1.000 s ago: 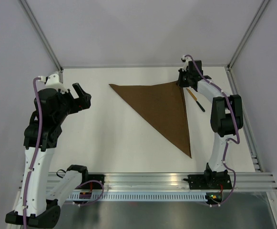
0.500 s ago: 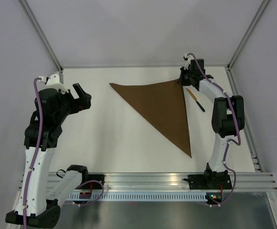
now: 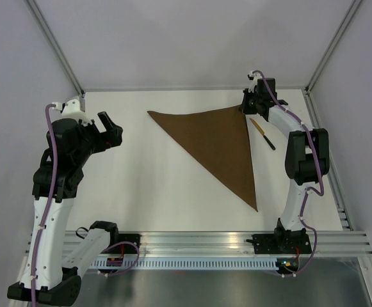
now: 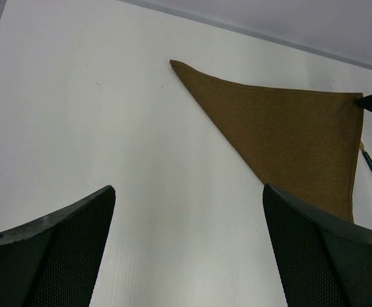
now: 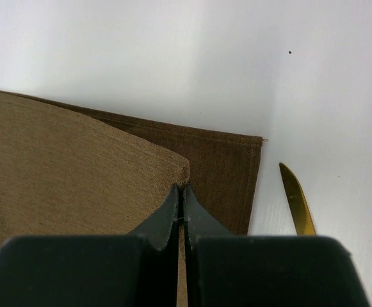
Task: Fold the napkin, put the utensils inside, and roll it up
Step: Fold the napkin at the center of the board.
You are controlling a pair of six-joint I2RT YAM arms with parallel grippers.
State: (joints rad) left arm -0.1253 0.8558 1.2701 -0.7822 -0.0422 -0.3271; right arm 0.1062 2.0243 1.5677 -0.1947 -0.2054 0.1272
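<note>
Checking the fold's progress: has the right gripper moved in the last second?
Yes, the right gripper edged slightly toward the white table's far-right corner.

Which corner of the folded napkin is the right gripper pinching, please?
The far right corner of the napkin, beside the knife: the right gripper is shut on it; the others lie free.
</note>
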